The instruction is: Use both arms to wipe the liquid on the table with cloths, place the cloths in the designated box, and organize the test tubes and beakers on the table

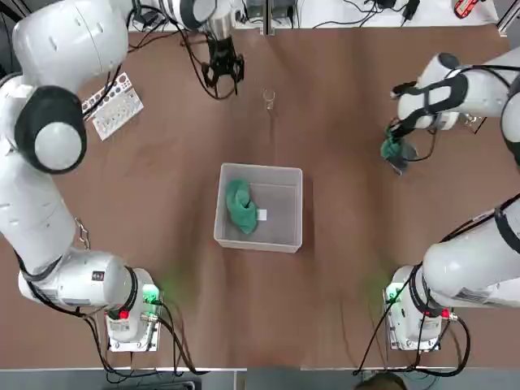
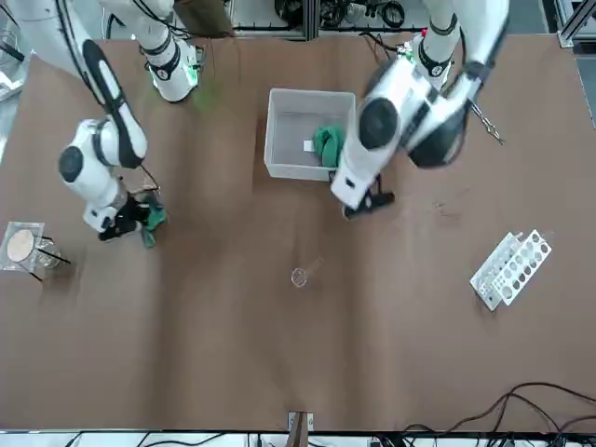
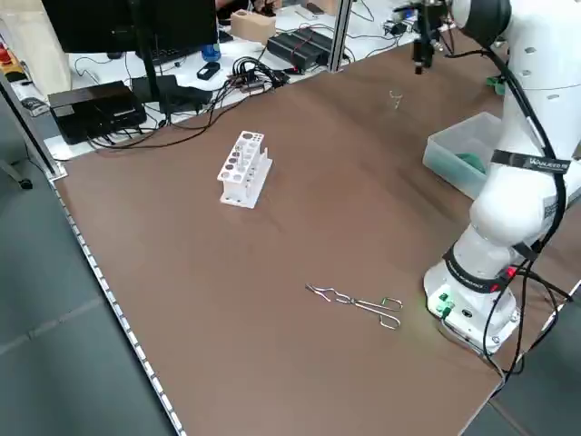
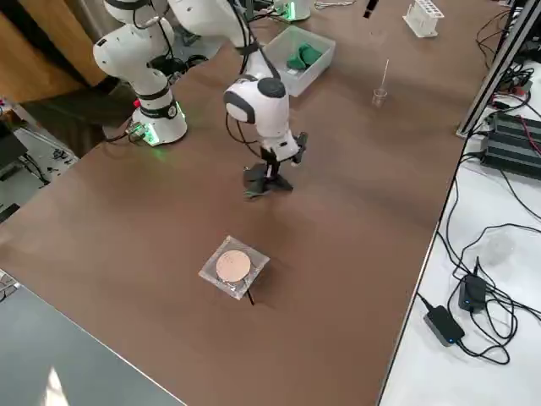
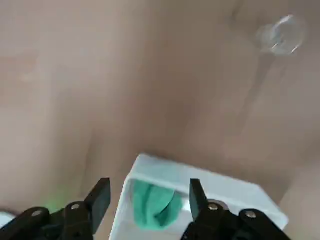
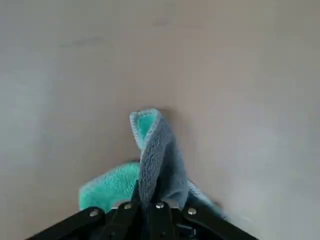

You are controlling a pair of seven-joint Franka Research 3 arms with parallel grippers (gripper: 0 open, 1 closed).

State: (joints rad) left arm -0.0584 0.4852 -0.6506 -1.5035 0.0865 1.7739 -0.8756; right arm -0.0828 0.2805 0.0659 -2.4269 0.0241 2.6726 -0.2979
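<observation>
My left gripper (image 1: 222,71) hangs open and empty, high above the far part of the brown table (image 1: 341,268), left of the small clear beaker (image 1: 269,98). Its wrist view shows both fingers (image 5: 99,196) spread apart, the box (image 5: 200,182) beneath and the beaker (image 5: 280,36) farther off. The translucent box (image 1: 284,236) stands mid-table with a green cloth (image 1: 241,205) lying in it. My right gripper (image 1: 397,154) is low at the table's right side, shut on a green-and-grey cloth (image 6: 156,160) that bunches up against the tabletop (image 2: 152,220).
A white rack with round holes (image 1: 114,104) lies at the far left. A metal clamp (image 3: 359,302) rests near the left arm's base. A small square dish with a round brown disc (image 2: 20,244) sits at the table's right edge. Cables run along the table's far edge.
</observation>
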